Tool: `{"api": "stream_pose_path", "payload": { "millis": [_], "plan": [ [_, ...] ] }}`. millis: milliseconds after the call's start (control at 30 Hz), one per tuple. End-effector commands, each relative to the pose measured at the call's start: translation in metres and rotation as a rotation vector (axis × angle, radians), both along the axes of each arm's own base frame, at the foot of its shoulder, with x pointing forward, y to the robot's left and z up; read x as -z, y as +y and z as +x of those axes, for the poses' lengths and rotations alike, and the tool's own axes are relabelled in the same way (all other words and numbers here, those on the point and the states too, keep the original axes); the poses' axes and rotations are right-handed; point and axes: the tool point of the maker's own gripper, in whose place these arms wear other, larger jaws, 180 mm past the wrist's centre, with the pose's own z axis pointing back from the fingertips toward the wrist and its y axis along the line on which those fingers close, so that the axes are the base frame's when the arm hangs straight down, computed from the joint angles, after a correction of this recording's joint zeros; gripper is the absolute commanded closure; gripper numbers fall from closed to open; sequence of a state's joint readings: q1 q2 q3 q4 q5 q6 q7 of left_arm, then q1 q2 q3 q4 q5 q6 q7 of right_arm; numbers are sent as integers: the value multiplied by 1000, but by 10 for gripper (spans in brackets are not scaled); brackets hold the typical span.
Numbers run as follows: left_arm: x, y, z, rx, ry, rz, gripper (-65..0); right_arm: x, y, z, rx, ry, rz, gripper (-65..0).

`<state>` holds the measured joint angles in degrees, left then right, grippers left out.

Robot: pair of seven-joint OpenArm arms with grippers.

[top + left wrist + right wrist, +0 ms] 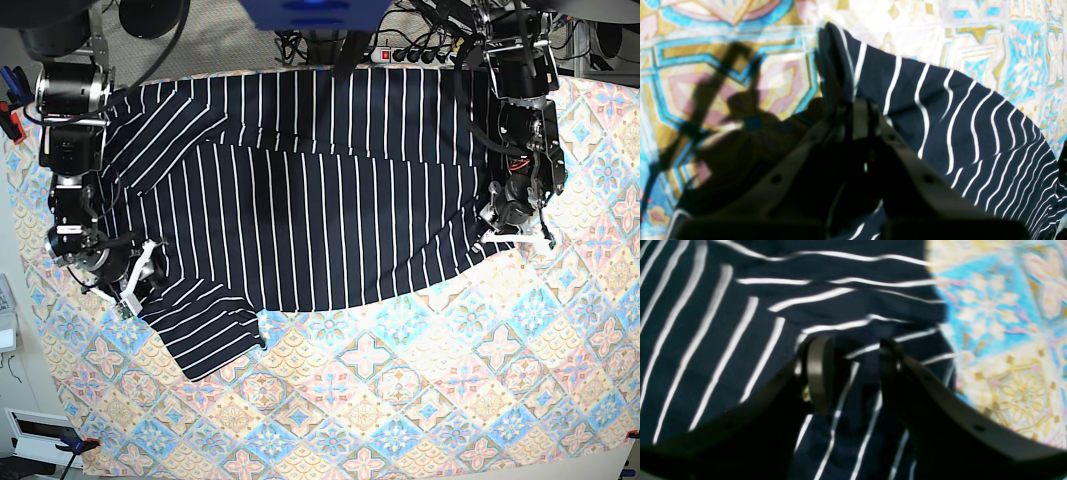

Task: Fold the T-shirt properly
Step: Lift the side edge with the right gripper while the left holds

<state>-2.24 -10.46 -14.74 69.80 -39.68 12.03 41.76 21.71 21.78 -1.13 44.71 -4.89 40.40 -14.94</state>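
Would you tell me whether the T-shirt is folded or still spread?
Partly folded: the T-shirt has its top edge turned over the body, while a sleeve lies flat on the tablecloth.

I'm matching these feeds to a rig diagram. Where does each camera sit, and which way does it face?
Left wrist: on the left arm, looking along its shut left hand pinching the T-shirt.
Right wrist: on the right arm, looking past its parted right hand over cloth.
Base: overhead, looking down; both arms show.
All share the shirt and tablecloth.
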Motion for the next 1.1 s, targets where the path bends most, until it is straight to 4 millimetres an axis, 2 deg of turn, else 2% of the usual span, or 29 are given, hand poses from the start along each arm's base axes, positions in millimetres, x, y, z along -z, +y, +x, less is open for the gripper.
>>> {"api": "stream_pose_path", "payload": {
  "millis": [0, 200, 300, 433, 733, 833, 1067],
  "plan": [
    [-8, 4, 8, -1, -21, 10, 0, -20, -6, 16, 13, -56, -3, -226],
    [-8, 4, 8, -1, -21, 10, 0, -22, 9, 21, -3, -60, 6, -226],
    [-8, 4, 8, -1, -21, 10, 0, -20, 10, 20, -3, -55, 10, -226],
    [-8, 4, 8, -1, -21, 10, 0, -16, 27, 20, -14, -53, 41, -226],
    [-8, 4, 8, -1, -21, 10, 0, 9, 22, 13, 50, -3, 109, -226],
    [-9, 4, 9, -1, -23, 11, 0, 6, 16, 20, 89, -30, 101, -226],
    [-8, 4, 8, -1, -21, 11, 0, 2, 11, 23, 98, -43, 102, -226]
  ]
}}
